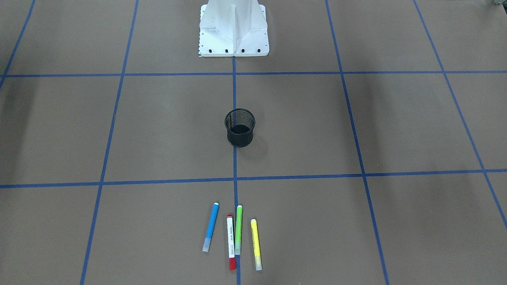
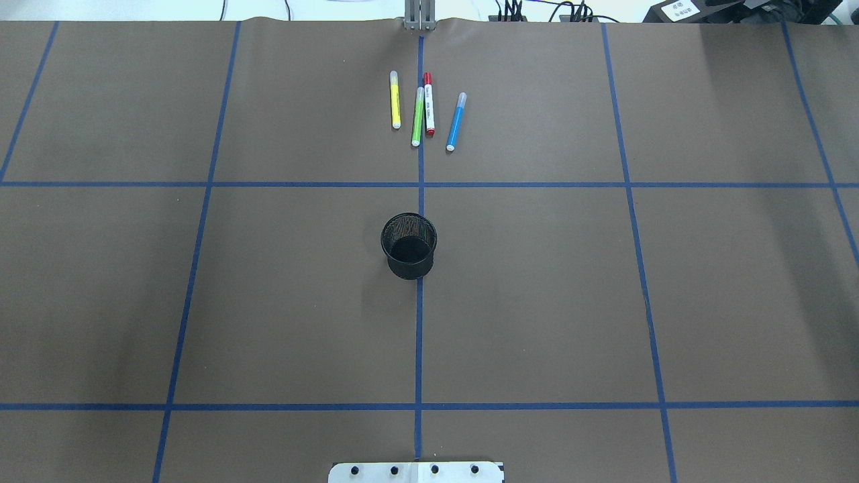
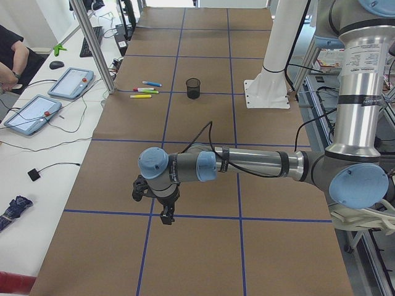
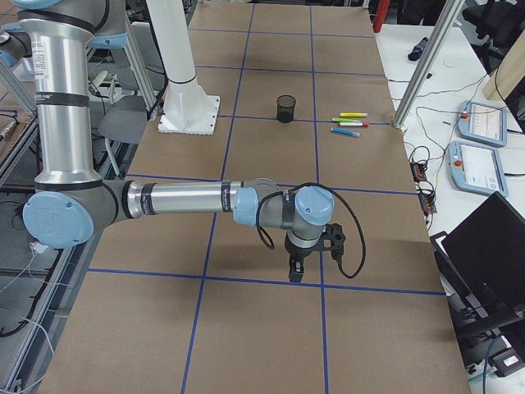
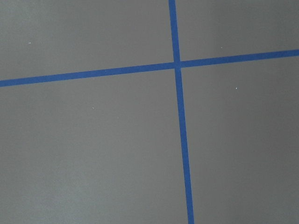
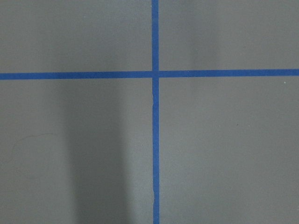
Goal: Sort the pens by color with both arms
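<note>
On the table, pens are seen unsorted at top centre; left gripper and right gripper spread cannot be told.

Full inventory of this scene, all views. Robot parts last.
pens: 4, blue pen, red-ended white pen, light green pen, yellow pen, table's far edge
mesh cup: 1, black, upright at table centre
table: 1, brown, blue tape grid
pedestal base: 1, white, robot's side
touchscreen pendants: 2, grey, side bench
person: 1, dark sleeve, at bench
arms: 2, grey-silver, left arm, right arm, table ends
grippers: 2, black, left gripper, right gripper, pointing down
</note>
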`<state>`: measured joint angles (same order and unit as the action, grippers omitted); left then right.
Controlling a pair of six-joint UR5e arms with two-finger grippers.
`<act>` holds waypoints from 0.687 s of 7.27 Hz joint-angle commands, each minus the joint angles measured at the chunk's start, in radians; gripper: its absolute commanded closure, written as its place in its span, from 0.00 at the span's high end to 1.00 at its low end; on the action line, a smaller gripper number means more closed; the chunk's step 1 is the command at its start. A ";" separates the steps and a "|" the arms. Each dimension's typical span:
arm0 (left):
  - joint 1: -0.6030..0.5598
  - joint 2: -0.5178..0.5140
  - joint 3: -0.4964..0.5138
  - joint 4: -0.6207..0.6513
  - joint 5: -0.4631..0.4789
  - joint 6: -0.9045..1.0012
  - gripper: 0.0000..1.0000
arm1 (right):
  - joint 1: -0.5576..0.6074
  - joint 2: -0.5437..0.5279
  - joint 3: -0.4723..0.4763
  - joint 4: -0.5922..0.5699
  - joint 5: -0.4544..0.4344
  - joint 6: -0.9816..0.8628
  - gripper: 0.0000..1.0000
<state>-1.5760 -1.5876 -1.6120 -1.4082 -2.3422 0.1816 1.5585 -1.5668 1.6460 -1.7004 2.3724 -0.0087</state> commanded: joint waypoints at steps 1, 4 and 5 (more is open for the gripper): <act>0.001 -0.002 0.001 0.000 0.003 -0.001 1.00 | 0.000 0.002 0.000 0.007 0.042 0.039 1.00; 0.001 -0.003 0.001 0.000 0.004 -0.001 1.00 | 0.000 0.004 -0.003 0.008 0.039 0.038 1.00; 0.001 -0.005 0.004 0.000 0.004 -0.001 1.00 | 0.000 0.005 -0.005 0.008 0.036 0.038 1.00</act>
<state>-1.5754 -1.5909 -1.6097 -1.4082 -2.3379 0.1810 1.5585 -1.5628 1.6424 -1.6926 2.4108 0.0295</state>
